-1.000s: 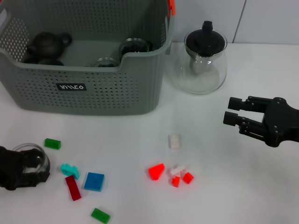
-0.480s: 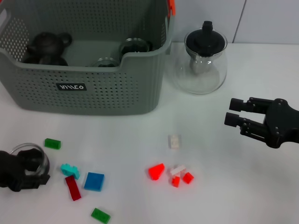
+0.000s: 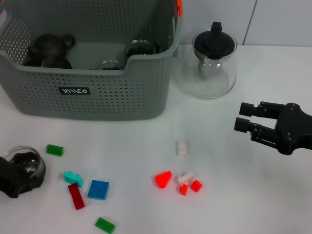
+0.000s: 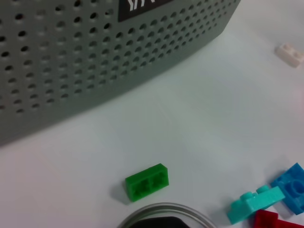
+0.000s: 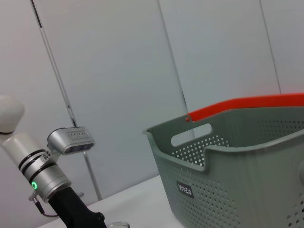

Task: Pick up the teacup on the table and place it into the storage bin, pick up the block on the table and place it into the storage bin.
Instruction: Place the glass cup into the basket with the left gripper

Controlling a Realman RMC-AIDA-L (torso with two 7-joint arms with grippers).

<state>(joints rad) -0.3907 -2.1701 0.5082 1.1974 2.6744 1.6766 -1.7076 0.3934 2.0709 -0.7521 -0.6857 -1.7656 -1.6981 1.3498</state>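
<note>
Glass teacup (image 3: 23, 165) being closed on by left gripper (image 3: 14, 176) fingers; right gripper (image 3: 242, 117) fingers spread, idle; wrist view hides closing.

storage bin (image 3: 92, 97) showing grey-green, perforated | label (image 3: 74, 90) reading black-white | clip (image 3: 179, 7) glowing orange | teapot (image 3: 212, 68) sitting clear, black-lidded

Lab bench (white table (image 3: 146, 136), panelled wall (image 5: 118, 71))

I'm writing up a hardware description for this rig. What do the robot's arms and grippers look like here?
The right gripper is matte black and blocky, with two stubby, ribbed fingers on an angular black body. The left gripper is also black, mostly cut off at the head view's edge. From the right wrist view, the left arm is white and silver-grey, with black rings, a green light and a thin cable.
</note>
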